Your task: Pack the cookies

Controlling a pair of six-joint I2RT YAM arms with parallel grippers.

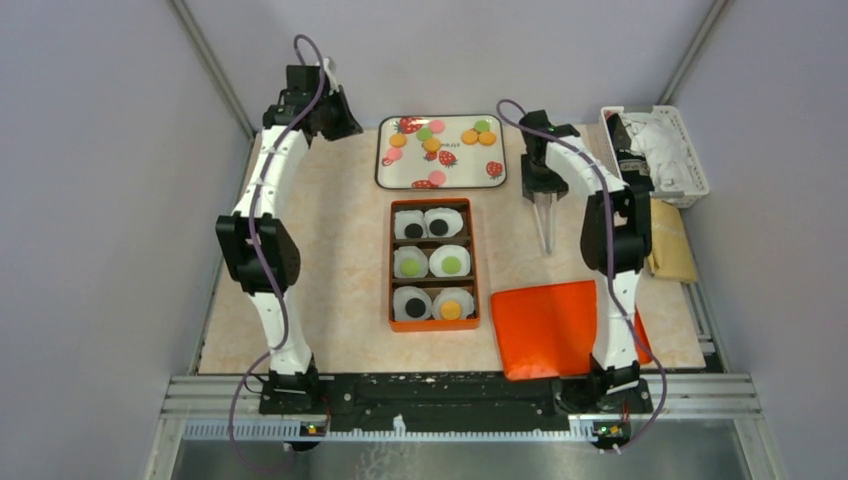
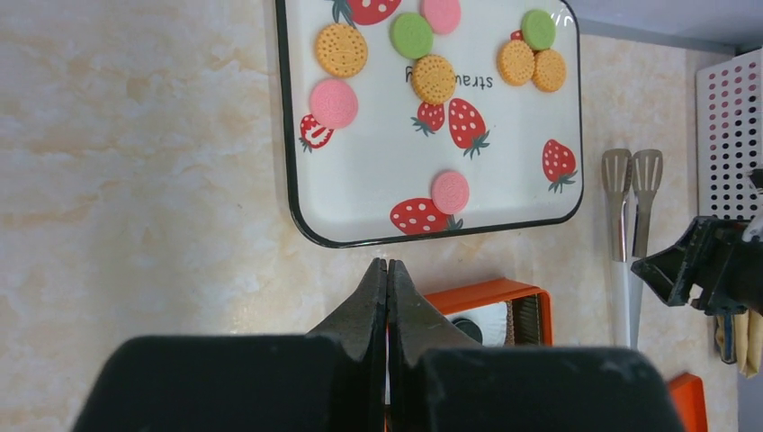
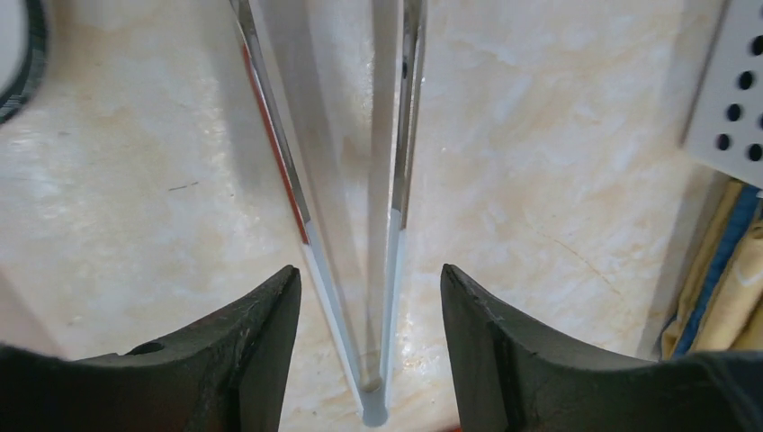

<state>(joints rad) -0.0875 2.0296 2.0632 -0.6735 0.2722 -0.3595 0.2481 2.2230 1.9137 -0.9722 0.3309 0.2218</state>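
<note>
Small flat round cookies (image 2: 434, 78) in orange, green and pink lie scattered on a white rectangular tray with a black rim and red strawberry prints (image 2: 360, 189), which sits at the far middle of the beige marble-patterned tabletop (image 1: 330, 250). Four are orange, two green and three pink. Two orange ones and a green one cluster near the tray's far right corner, and a single pink one (image 2: 450, 191) rests near its near edge, beside a strawberry print.

Just in front of the tray stands an open orange rectangular box (image 1: 433, 323) with three compartments. Each compartment holds two white crinkled paper cups (image 1: 451, 262) with one cookie in each: black in the two far cups, green in the middle two, black and orange in the near pair.

The left gripper (image 2: 388, 265) hovers over the bare tabletop just left of the tray, its jaws pressed together with nothing between them.

The right gripper (image 3: 369, 297) is spread open over a pair of slim metal tongs (image 3: 387, 180) that lies on the tabletop to the right of the tray and box. One finger (image 3: 261, 333) stands on each side of the tongs, with a gap to either arm, so nothing is gripped.

An orange flat lid (image 1: 545, 325) lies near the right arm's base. A white perforated basket (image 1: 690, 150) stands in the far right corner, with a folded yellow cloth (image 1: 672, 240) in front of it.
</note>
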